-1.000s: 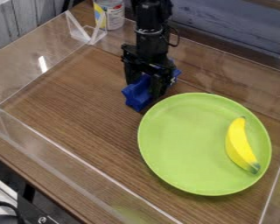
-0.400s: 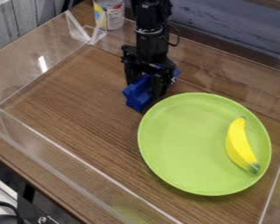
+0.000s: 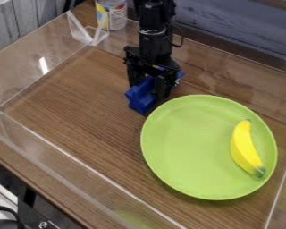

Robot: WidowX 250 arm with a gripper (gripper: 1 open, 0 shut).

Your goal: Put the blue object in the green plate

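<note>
The blue object (image 3: 140, 96) is a small royal-blue ridged block on the wooden table, just left of the green plate's rim. My black gripper (image 3: 149, 85) comes straight down from above, its fingers (image 3: 131, 73) on either side of the block's top, apparently closed on it. The block seems to rest on or just above the table. The green plate (image 3: 193, 152) is large, round and lime-green, at the right front. A yellow banana (image 3: 246, 148) lies on the plate's right side.
Clear plastic walls (image 3: 38, 54) surround the wooden table on the left, front and back. A can with a white, yellow and blue label (image 3: 108, 13) stands at the back, left of the arm.
</note>
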